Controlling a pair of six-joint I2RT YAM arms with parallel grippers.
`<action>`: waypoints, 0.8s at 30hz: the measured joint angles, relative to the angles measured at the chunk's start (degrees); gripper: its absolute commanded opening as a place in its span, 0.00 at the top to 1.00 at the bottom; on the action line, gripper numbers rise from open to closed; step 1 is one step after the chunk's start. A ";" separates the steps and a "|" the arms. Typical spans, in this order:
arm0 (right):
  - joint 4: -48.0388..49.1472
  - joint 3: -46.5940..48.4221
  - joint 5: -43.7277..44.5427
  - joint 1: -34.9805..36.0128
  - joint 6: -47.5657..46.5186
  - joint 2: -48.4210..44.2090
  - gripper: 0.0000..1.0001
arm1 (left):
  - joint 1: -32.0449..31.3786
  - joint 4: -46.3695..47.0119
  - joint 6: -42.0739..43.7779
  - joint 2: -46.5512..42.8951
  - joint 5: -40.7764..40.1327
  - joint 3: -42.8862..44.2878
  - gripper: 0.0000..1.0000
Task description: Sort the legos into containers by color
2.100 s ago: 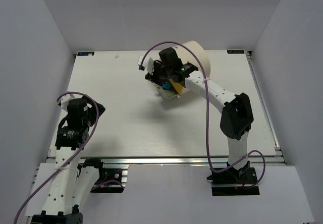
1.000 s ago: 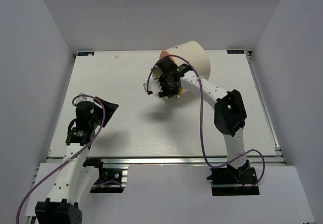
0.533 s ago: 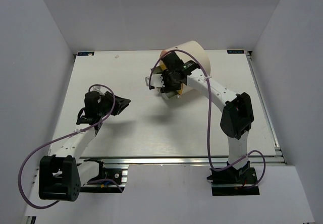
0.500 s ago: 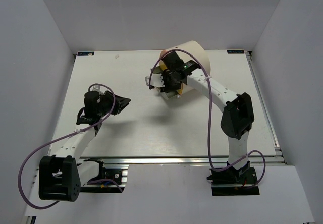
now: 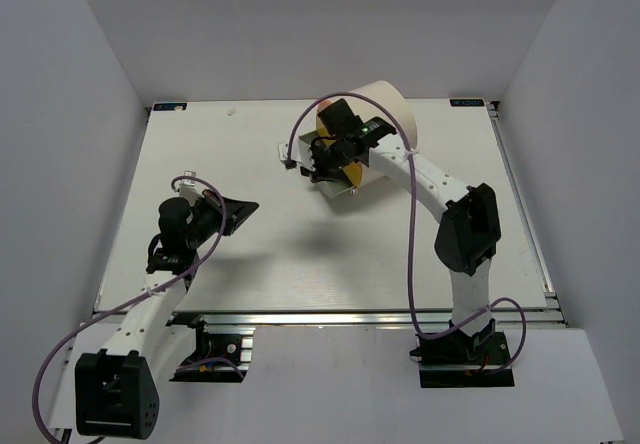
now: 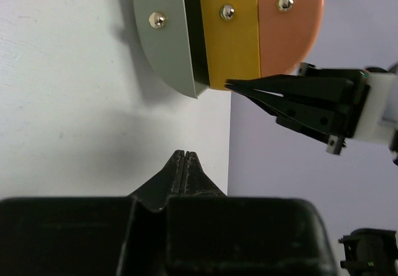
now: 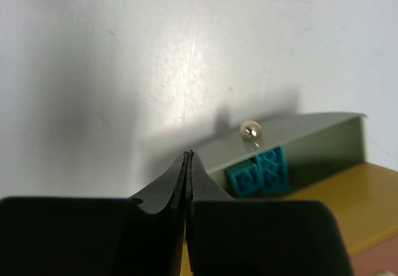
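The container, a cream drum [image 5: 385, 114], lies on its side at the back of the table. Its end face [image 6: 227, 46] shows grey, yellow and orange sections with brass fittings. Two teal legos [image 7: 258, 171] sit inside the grey compartment [image 7: 311, 136], just past a brass fitting [image 7: 250, 128]. My right gripper [image 7: 188, 155] is shut and empty, with its tips at the lower edge of the drum's face [image 5: 322, 164]. My left gripper [image 6: 185, 154] is shut and empty over the bare table, well to the left of the drum [image 5: 252, 205]. No other legos show.
White walls enclose the table [image 5: 250, 264] on the left, back and right. The right arm [image 5: 465, 224] stretches from the near right edge up to the drum. A purple cable [image 5: 410, 254] loops beside it.
Both grippers have closed from open, with nothing caught in either. The left arm has swung out over the table toward the drum. The right gripper has stayed at the drum's face.
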 measured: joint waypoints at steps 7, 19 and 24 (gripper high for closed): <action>-0.42 4.24 3.96 1.97 3.19 9.42 1.00 | 0.00 -0.90 -0.31 -5.03 0.39 -1.66 1.00; -0.17 3.26 30.58 4.98 -3.96 14.27 1.00 | 0.39 -2.08 -0.37 -6.71 0.42 -3.08 1.00; 1.31 1.20 39.52 5.22 -6.78 14.38 1.00 | 0.39 -2.03 -0.39 -6.71 0.44 -3.21 1.00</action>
